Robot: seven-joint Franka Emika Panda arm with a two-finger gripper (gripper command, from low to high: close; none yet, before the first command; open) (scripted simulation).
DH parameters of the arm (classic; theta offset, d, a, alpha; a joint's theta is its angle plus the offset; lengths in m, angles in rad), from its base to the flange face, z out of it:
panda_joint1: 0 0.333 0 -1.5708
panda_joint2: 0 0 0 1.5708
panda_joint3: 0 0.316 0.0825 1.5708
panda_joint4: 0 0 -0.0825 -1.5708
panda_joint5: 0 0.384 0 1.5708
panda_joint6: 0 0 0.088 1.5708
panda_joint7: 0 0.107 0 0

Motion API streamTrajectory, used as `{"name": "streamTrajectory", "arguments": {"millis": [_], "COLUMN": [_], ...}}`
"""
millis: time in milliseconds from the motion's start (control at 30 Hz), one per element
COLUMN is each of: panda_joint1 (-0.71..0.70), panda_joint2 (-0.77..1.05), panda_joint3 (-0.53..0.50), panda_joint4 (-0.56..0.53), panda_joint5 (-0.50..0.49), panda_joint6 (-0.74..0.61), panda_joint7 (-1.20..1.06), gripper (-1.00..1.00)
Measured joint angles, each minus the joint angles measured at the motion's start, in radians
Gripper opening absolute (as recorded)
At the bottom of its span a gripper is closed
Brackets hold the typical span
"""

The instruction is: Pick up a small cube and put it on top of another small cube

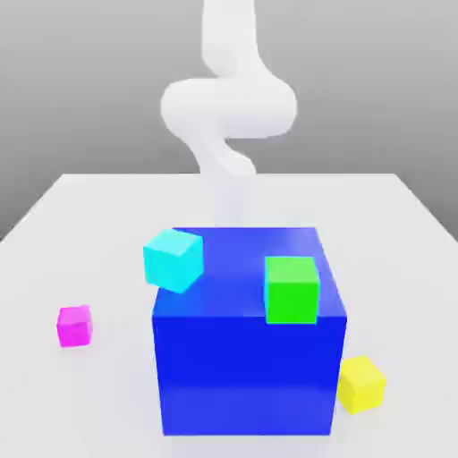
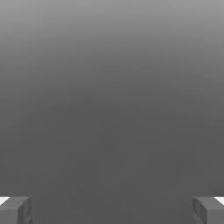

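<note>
"From the exterior view's left: the magenta cube [image 1: 75, 326], our target, alone on the tabletop [image 1: 98, 233]! Why does that help?"

"Room around it, I'd say, so the jaws could straddle it without meeting the big block."

"Next, the cyan cube [image 1: 174, 261], skewed across the edge of the blue block [image 1: 249, 376]! What's bearing it?"

"The block's top, presumably; how much is supported, I can't tell."

"To the arm [image 1: 228, 107], behind the block, and its gripper [image 2: 112, 210]!"

"Jaws spread wide, nothing between them: ready to take a cube, but the reach hasn't been made."

"Further right, the green cube [image 1: 292, 291], at the block's front edge!"

"Squarer than cyan, so perhaps a steadier perch."

"And last, the yellow cube [image 1: 361, 385], low beside the block!"

"Touching it? Can't tell. If magenta goes there, that tall wall could crowd the jaws."
</note>
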Motion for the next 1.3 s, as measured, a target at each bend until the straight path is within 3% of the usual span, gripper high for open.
{"name": "streamTrajectory", "arguments": {"millis": [367,700,833,967,1100,1233,1267,1300], "panda_joint1": [-0.268,-0.456,-0.504,-0.578,-0.607,-0.657,-0.665,-0.665], "panda_joint2": [0.292,0.548,0.648,0.745,0.866,0.999,1.023,1.023], "panda_joint3": [-0.011,-0.094,-0.145,-0.168,-0.116,-0.054,-0.046,-0.046], "panda_joint4": [-0.174,-0.330,-0.395,-0.459,-0.456,-0.433,-0.429,-0.429], "panda_joint5": [-0.116,-0.154,-0.115,0.003,0.114,0.160,0.163,0.163], "panda_joint6": [0.183,0.351,0.422,0.493,0.589,0.696,0.715,0.715], "panda_joint7": [0.282,0.487,0.530,0.518,0.461,0.425,0.422,0.422], "gripper": [0.00,0.00,0.00,0.00,0.00,0.00,-1.00,-1.00]}}
